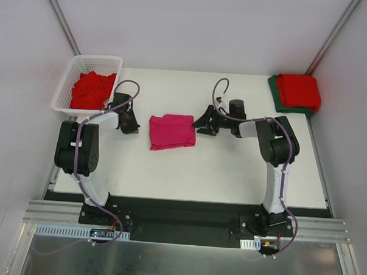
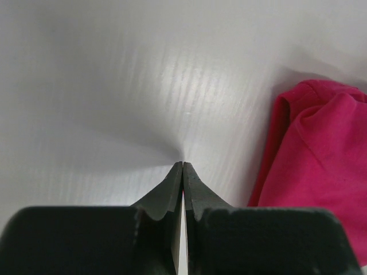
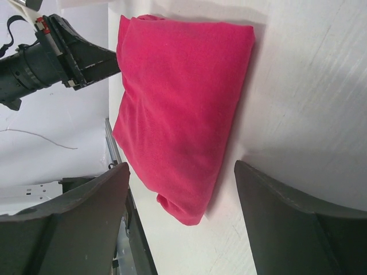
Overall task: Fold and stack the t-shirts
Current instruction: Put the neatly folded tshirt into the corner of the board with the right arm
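A folded magenta-pink t-shirt [image 1: 171,131] lies flat in the middle of the white table [image 1: 231,170]. My left gripper [image 1: 130,126] is shut and empty just left of it; the left wrist view shows its fingertips [image 2: 189,175] pressed together over bare table, with the pink t-shirt [image 2: 321,177] off to the right. My right gripper [image 1: 200,125] hangs open at the shirt's right edge, and the right wrist view shows the pink t-shirt [image 3: 183,103] lying ahead of the spread fingers [image 3: 97,195], not held. A folded red t-shirt [image 1: 299,91] rests on a dark green one [image 1: 275,93] at the back right corner.
A white lattice basket [image 1: 116,63] stands at the back left corner and holds crumpled red t-shirts [image 1: 91,89]. Walls close in the table at the back and sides. The left arm [image 3: 51,57] shows beyond the shirt in the right wrist view.
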You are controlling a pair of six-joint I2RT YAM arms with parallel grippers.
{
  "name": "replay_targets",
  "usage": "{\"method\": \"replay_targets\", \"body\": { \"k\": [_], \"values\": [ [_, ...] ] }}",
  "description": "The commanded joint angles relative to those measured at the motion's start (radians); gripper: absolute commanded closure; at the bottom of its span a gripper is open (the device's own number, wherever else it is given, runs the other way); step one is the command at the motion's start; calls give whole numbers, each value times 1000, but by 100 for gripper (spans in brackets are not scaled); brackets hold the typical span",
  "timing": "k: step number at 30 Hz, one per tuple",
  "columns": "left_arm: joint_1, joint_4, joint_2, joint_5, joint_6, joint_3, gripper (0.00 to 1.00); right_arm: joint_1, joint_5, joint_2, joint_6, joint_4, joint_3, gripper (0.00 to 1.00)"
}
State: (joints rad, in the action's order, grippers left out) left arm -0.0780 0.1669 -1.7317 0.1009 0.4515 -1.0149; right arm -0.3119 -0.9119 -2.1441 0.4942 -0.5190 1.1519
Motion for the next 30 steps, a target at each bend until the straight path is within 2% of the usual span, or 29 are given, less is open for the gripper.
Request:
{"method": "replay_targets", "body": {
  "k": [1,11,30],
  "values": [
    [-48,17,-60,-29,-28,-82,100,-19,22,-36,-42,47,20,21],
    [-123,28,-143,-18,-28,-149,100,-39,33,-46,-60,86,40,21],
    [-170,37,-173,3,-36,-183,100,-125,67,-83,-31,80,75,21]
  ]
}}
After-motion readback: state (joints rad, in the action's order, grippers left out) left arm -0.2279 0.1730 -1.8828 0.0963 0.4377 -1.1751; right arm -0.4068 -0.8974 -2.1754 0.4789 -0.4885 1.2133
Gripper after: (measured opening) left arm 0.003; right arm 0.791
